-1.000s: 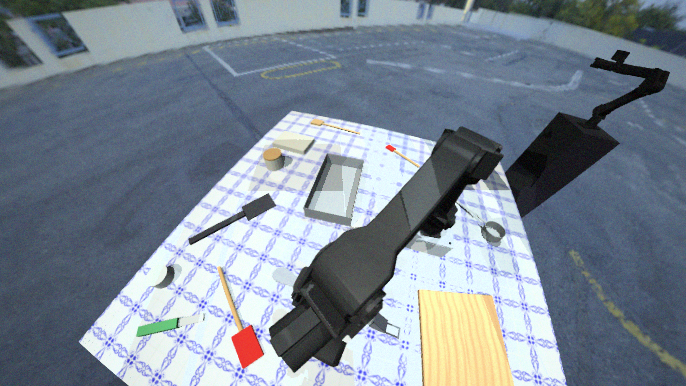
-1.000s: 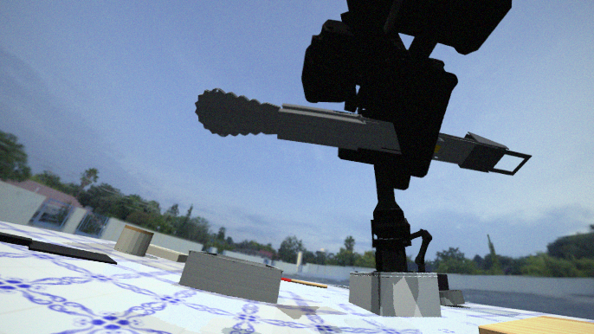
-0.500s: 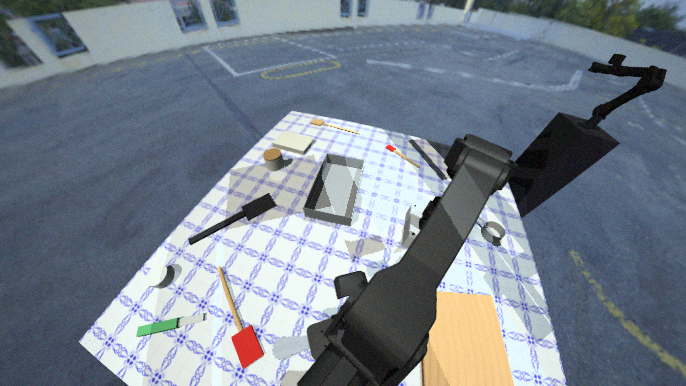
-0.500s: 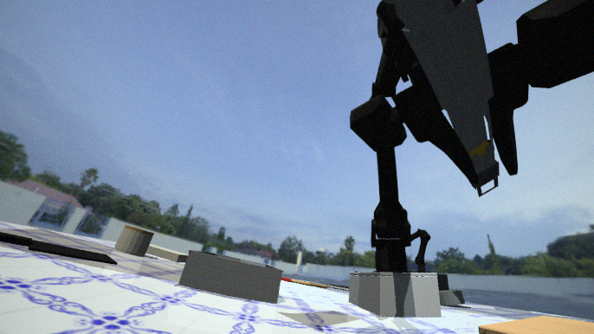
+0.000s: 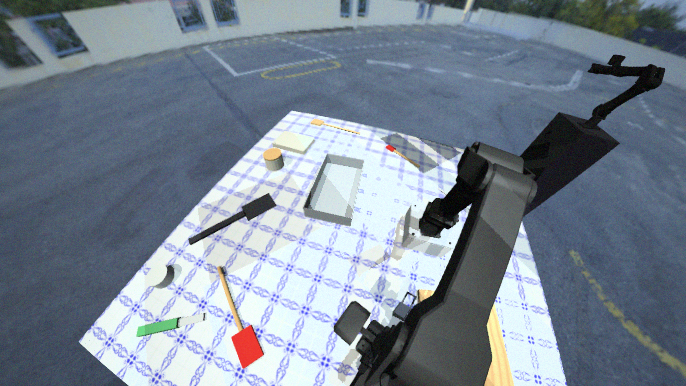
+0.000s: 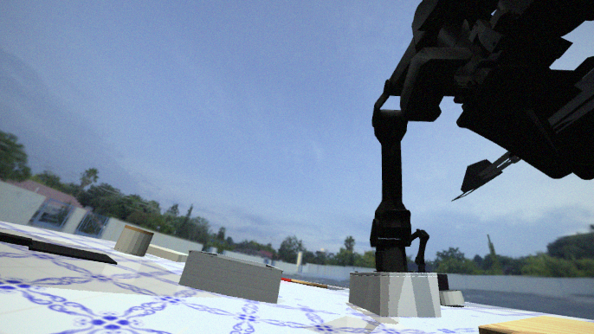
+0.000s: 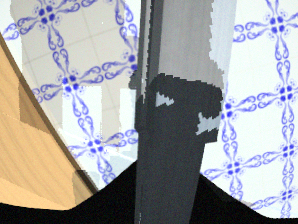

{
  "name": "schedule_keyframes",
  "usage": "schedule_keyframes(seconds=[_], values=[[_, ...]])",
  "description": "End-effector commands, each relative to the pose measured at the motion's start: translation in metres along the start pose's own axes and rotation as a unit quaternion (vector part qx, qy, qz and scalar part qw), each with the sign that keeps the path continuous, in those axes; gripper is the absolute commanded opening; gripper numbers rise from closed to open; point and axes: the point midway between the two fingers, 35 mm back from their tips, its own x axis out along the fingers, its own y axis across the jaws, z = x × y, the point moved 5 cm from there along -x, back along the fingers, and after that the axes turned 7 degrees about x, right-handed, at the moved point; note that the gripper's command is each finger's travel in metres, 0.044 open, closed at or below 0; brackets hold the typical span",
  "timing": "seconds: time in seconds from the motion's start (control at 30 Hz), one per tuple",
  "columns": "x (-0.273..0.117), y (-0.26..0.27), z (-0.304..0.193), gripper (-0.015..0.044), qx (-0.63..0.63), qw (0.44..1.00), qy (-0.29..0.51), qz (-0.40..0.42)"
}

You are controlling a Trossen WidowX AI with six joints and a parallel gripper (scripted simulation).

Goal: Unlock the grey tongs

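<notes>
The grey tongs (image 5: 401, 310) (image 6: 476, 174) (image 7: 172, 155) are in the air near the wooden board (image 5: 501, 352) (image 6: 541, 325) (image 7: 30, 155). My gripper (image 7: 160, 164) is shut on the tongs. In the exterior view their hinge block and wire loop stick out below the arm, slanting down to the left. The arm hides most of the tongs in the top and exterior views, and the tips cannot be made out. In the wrist view the tongs run up the middle of the picture; whether their arms are spread cannot be told. The roasting tin (image 5: 327, 219) (image 6: 234, 277) stands further back, with nothing across it.
A black spatula (image 5: 259, 206), a red spatula (image 5: 247, 346), a green-handled knife (image 5: 159, 327) and a white cup (image 5: 158, 276) lie or stand at the left. A jar with an orange lid (image 5: 273, 160) and a cream block (image 5: 295, 142) stand at the back left.
</notes>
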Motion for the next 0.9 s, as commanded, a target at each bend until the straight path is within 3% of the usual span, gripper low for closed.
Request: schedule_keyframes(seconds=[0.0,0.43,0.87], values=[[-0.002,0.012,-0.001,-0.015,-0.075,0.997,-0.003,0.003],[-0.002,0.057,-0.01,-0.015,-0.352,0.936,-0.004,0.006],[-0.003,0.101,-0.026,-0.015,-0.6,0.8,-0.005,0.008]])
